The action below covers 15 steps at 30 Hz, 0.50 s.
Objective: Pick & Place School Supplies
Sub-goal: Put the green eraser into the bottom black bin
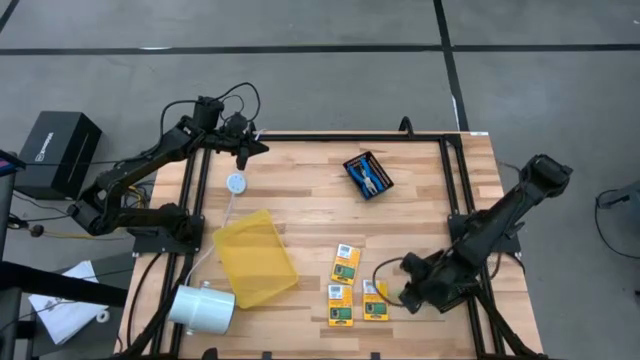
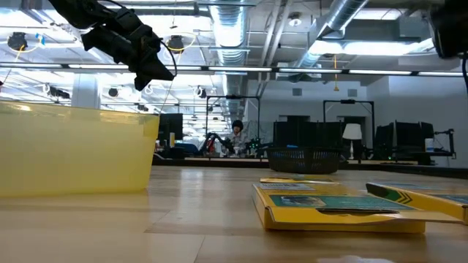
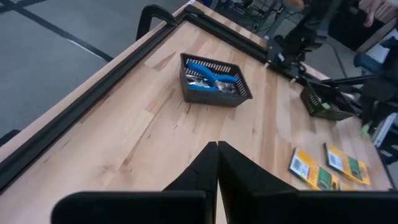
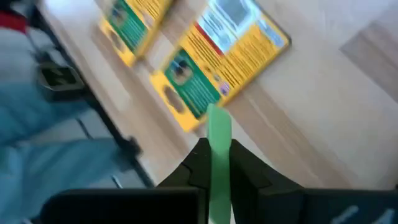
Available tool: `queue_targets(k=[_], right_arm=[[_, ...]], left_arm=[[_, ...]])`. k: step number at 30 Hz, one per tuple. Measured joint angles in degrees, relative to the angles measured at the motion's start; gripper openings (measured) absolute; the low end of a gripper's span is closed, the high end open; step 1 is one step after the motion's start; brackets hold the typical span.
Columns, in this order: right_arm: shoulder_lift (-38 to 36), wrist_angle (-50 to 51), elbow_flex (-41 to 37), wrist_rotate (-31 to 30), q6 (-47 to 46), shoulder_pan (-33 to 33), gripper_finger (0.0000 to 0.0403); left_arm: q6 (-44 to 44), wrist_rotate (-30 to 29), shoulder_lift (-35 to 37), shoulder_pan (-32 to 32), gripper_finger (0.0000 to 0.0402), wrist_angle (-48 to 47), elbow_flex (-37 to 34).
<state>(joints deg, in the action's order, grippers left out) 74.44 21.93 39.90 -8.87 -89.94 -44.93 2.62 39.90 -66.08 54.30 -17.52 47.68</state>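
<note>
Crayon boxes lie flat on the near right of the wooden table, three in the high view (yellow with green panels). Just right of them we see the right gripper pinching a green stick between its fingers. Blue-handled scissors sit in a black mesh tray far right. Our left gripper hangs pressed together, empty, over the far left corner, beyond the yellow tray.

boxes: 3 yellow-green crayon boxes lying flat | scissors: blue-handled scissors lying in mesh tray | stick: green stick sitting between fingers
</note>
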Motion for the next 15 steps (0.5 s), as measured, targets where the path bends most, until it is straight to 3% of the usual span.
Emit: queue_targets(k=[7,15], right_arm=[[-8.9,22.0,1.6,-2.6,-5.2,-0.1,0.0021],[-16.2,36.7,1.9,-2.4,-14.6,-2.9,0.0021]], left_arm=[[-0.1,0.6,0.0,0.0,0.0002,0.0,0.0],[0.0,0.6,0.0,0.0,0.0002,0.2,0.0]])
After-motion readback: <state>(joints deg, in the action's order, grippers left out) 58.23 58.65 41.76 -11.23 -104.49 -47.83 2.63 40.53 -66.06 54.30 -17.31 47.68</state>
